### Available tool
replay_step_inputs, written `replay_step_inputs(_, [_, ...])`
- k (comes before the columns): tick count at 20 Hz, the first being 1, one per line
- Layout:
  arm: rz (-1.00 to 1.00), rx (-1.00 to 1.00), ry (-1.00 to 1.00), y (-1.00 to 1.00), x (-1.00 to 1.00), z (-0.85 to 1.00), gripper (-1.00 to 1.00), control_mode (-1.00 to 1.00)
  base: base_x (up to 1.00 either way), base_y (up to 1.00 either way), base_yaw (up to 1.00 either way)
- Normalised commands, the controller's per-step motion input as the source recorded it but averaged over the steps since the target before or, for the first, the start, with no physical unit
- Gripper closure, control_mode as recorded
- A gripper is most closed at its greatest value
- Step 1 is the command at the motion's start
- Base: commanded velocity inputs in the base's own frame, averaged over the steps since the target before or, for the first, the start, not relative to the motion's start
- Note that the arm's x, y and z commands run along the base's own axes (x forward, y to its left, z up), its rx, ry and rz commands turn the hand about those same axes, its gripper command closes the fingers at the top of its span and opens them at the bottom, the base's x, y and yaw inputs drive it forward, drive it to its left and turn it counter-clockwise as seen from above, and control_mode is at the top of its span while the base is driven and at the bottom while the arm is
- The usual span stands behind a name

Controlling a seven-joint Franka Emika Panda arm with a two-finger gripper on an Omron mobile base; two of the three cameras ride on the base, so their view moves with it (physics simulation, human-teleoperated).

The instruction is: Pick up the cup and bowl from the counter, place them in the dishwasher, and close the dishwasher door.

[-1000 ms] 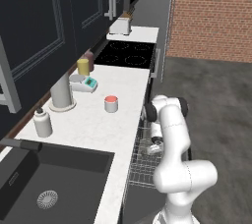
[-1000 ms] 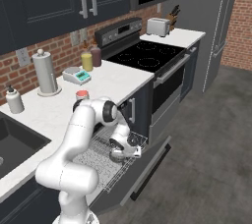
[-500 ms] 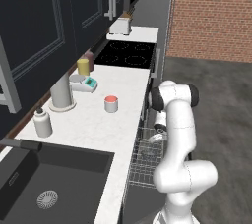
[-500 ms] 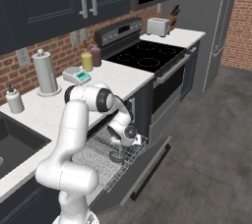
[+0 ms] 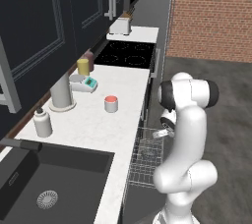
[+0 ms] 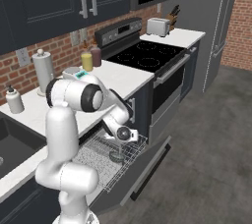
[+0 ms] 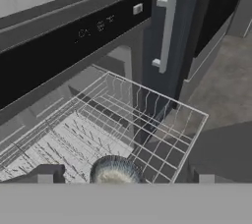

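The dark grey bowl (image 7: 115, 171) lies in the dishwasher's silver wire rack (image 7: 162, 120), just below my gripper (image 7: 125, 177), whose fingertips (image 7: 47, 173) stand wide apart with nothing held. From the right base camera, the gripper (image 6: 121, 143) hangs open a little above the bowl (image 6: 117, 156) in the pulled-out rack (image 6: 93, 155). The dishwasher door (image 6: 147, 168) is folded down and open. The cup (image 5: 111, 103), pale with a salmon-red top, stands on the white counter (image 5: 93, 125), left of my gripper (image 5: 165, 128).
On the counter stand a white capped bottle (image 5: 43, 122), a paper towel holder (image 5: 61, 93), a teal-faced scale (image 5: 89, 83) and a yellow jar (image 5: 83, 66). The black sink (image 5: 49, 183) is near left; cooktop (image 5: 125, 53) and toaster (image 5: 120, 25) lie farther along. A handled cabinet door (image 7: 165, 31) rises beyond the rack.
My gripper has opened and let go of the bowl, which stays in the rack. The hand has lifted up and away from it.
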Motion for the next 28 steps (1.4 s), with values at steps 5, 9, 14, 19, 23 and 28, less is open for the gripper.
replay_step_inputs(5, [0.0,0.01,-0.01,-0.09,-0.05,1.0,-1.0,-1.0,0.0,0.0,0.0])
replay_step_inputs(9, [-0.03,0.03,0.01,-0.18,0.0,1.0,-1.0,-1.0,0.0,0.0,0.0])
replay_step_inputs(14, [-0.05,0.0,0.08,-0.05,0.0,1.0,-1.0,-1.0,0.0,0.0,0.0])
replay_step_inputs(19, [-0.04,0.0,0.17,0.01,0.01,0.97,-1.0,-1.0,0.0,0.0,0.0])
replay_step_inputs(23, [-0.08,0.05,0.16,0.3,0.0,0.62,-1.0,-1.0,0.0,0.0,0.0])
replay_step_inputs(28, [-0.08,0.14,0.09,-0.04,-0.05,0.84,-1.0,-1.0,0.0,0.0,0.0])
